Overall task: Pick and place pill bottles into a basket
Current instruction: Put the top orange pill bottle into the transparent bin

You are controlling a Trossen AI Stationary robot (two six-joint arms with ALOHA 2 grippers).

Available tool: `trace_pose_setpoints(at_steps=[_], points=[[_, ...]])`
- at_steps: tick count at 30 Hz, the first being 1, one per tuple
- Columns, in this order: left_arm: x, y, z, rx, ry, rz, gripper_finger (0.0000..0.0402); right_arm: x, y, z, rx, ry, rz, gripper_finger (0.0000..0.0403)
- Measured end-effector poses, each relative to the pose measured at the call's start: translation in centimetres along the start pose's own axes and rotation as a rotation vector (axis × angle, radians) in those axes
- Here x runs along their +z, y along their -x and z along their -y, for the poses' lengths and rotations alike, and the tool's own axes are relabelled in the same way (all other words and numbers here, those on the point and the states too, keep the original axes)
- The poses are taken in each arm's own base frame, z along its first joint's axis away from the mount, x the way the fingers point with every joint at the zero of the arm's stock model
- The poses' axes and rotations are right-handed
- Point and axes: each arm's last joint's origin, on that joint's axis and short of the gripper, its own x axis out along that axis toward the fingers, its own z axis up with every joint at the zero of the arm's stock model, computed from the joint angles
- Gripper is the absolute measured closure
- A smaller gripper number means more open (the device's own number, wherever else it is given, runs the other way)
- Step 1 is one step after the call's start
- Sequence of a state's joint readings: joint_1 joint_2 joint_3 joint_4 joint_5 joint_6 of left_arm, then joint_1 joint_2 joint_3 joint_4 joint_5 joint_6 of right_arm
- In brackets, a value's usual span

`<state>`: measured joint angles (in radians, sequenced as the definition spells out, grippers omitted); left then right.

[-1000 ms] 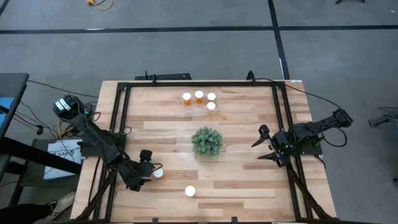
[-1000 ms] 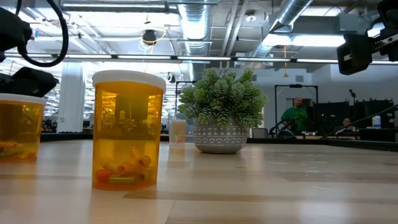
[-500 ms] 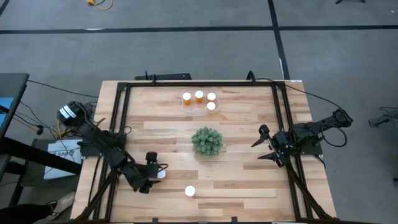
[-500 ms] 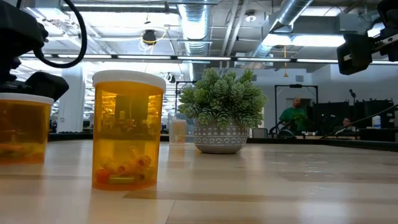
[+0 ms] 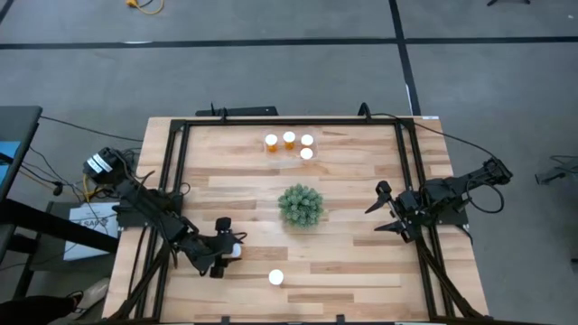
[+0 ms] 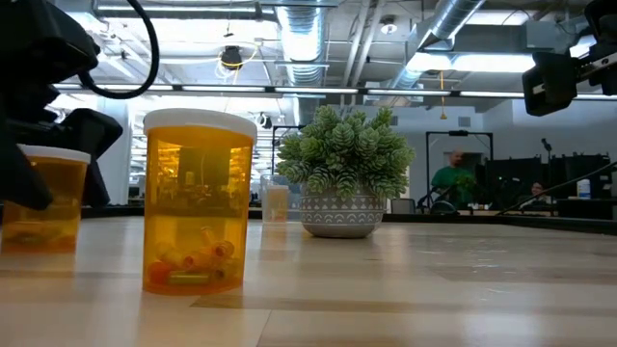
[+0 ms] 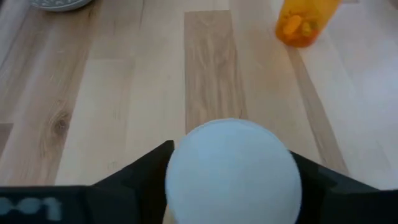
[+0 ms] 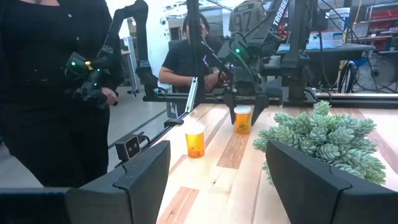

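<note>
Left gripper (image 5: 230, 250) has closed onto an orange, white-capped pill bottle (image 7: 233, 171) near the wooden table's (image 5: 361, 271) front-left corner; lift straight up. Right gripper (image 5: 384, 209) waits, fingers apart.

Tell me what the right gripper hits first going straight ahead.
Probably the green plant: the open right gripper points toward it, slightly off-centre, so one finger may clip it first.

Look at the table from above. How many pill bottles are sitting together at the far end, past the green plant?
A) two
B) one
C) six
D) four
D: the high view shows four white caps clustered in the basket beyond the green plant, while one pill bottle stands alone and another sits between the left gripper's fingers.
</note>
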<state>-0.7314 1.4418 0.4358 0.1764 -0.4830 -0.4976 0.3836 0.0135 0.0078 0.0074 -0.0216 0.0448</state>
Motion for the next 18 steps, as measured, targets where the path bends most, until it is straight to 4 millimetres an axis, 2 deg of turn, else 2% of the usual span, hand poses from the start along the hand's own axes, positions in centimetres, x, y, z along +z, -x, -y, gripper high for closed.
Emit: trace_pose_setpoints(at_steps=[4, 10, 14, 18], points=[[0.2, -0.2, -0.4, 0.009, 0.012, -0.002, 0.0229, 0.0, 0.0, 0.0, 0.0, 0.0, 0.0, 0.0143], [1.5, -0.8, -1.2, 0.033, 0.02, 0.025, 0.0232, 0.0, 0.0, 0.0, 0.0, 0.0, 0.0, 0.0143], [4.3, -1.2, -1.8, 0.049, 0.013, 0.078, 0.0215, 0.0, 0.0, 0.0, 0.0, 0.0, 0.0, 0.0143], [8.5, -1.5, -2.9, 0.091, -0.019, 0.162, 0.0221, 0.0, 0.0, 0.0, 0.0, 0.0, 0.0, 0.0143]])
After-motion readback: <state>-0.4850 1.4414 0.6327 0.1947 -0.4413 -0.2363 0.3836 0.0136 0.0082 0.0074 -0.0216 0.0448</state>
